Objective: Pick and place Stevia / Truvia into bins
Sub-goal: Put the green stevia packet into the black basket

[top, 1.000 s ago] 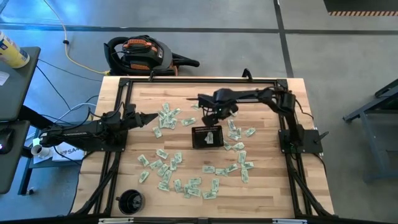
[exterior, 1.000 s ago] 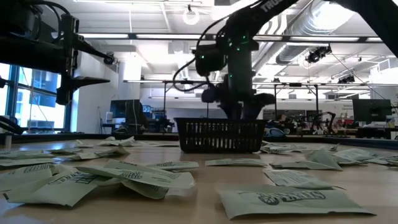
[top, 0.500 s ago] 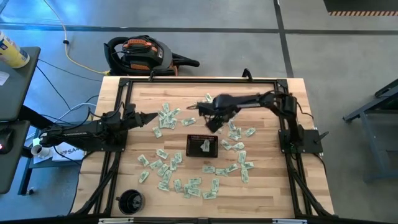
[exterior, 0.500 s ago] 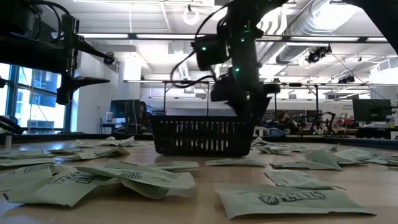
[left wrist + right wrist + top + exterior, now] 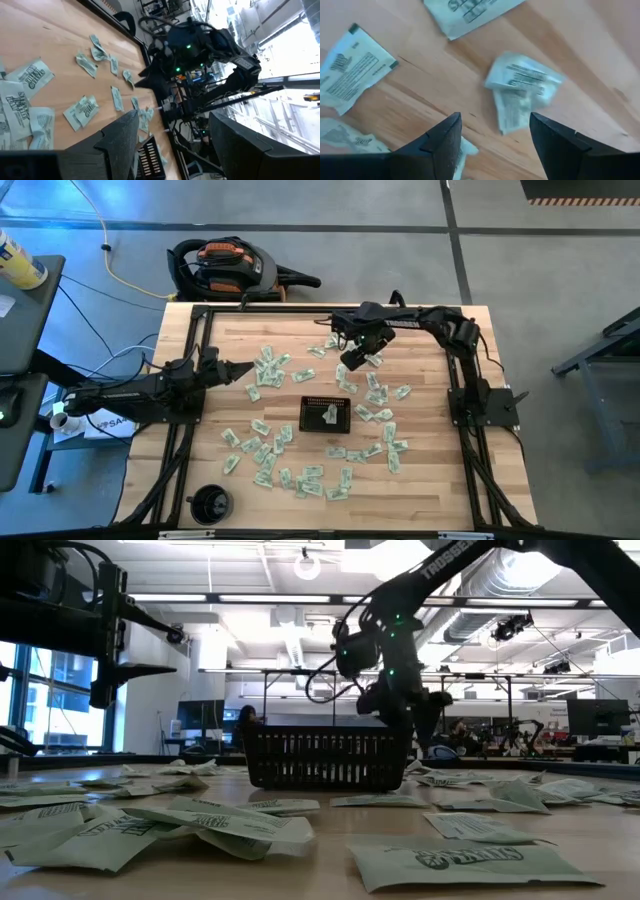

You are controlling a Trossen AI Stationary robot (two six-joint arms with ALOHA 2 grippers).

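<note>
Pale green and white Stevia sachets lie scattered flat over the wooden table, with more of them near the front edge. The black mesh bin stands mid-table with one sachet inside it. My right gripper points down, open, above loose sachets on the bin's far side. In its wrist view a crumpled sachet lies on the wood just ahead of the fingers, untouched. My left gripper waits level and open at the table's left.
A round black cup-like object stands at the near left corner. Black frame rails run along the table's sides. A vacuum cleaner lies on the floor beyond the far edge. In the low view a right fingertip shows beside the bin.
The bin has slid a little toward the table's near edge and stands there now. My right gripper has left it and moved toward the far edge and somewhat to the right, coming over loose sachets.
</note>
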